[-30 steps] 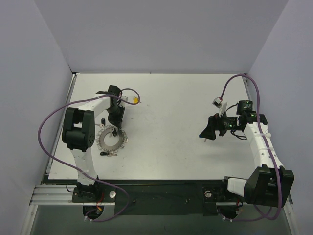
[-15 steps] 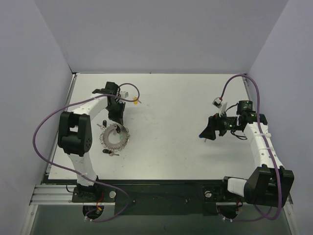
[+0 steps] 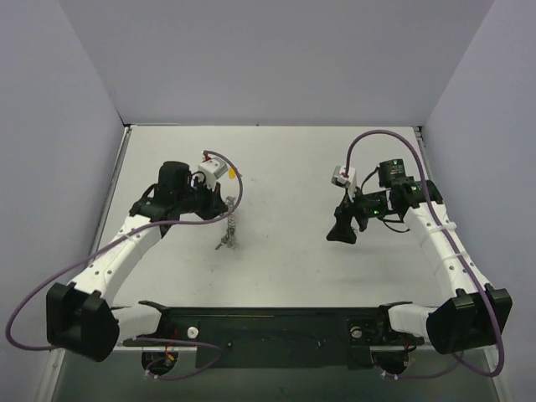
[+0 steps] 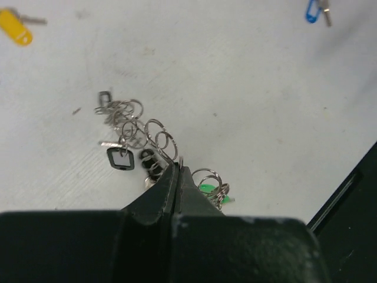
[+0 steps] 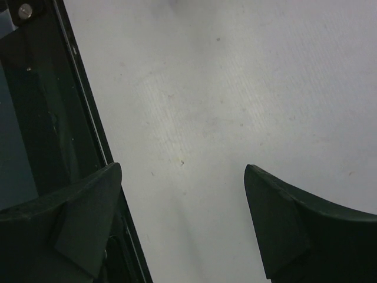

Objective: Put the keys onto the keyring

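My left gripper is shut on the keyring, which hangs from it as a bunched silvery chain with its lower end at the table. In the left wrist view the shut fingertips pinch one small ring of the keyring. A green key sits among the rings right of the jaws, and a black tag hangs on the left. A yellow key and a blue key lie loose on the table. My right gripper is open and empty over bare table.
The black front rail of the table runs along the left of the right wrist view and shows at the lower right of the left wrist view. Purple cables loop off both arms.
My left arm has swung out from the far left, lifting the keyring off the table and carrying it right toward the middle. My right gripper has moved a little left.
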Controlling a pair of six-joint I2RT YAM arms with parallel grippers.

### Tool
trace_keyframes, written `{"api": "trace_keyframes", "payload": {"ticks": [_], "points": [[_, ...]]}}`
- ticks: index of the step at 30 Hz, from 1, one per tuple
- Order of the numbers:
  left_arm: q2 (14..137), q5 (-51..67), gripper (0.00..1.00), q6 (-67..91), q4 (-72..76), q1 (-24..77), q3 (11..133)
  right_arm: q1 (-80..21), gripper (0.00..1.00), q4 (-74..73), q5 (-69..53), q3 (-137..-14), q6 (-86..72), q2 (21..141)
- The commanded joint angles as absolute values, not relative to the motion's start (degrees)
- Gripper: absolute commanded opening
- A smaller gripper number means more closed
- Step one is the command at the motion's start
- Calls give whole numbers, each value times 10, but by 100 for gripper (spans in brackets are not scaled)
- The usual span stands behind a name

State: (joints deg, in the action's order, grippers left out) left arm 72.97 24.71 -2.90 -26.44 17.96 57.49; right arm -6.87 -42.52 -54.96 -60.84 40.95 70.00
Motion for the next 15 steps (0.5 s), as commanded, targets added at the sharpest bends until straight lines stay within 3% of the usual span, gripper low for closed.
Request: {"api": "trace_keyframes", "payload": {"ticks": [1, 8, 15], "points": [[629, 349, 0, -43, -27, 210, 506, -129, 79, -484, -576, -718, 470, 731], [559, 352, 0, 74, 249, 286, 405, -249, 76, -509, -582, -855, 414, 801], [560, 287, 0, 91, 402, 386, 352, -332, 67, -510, -584, -924, 353, 817]]}}
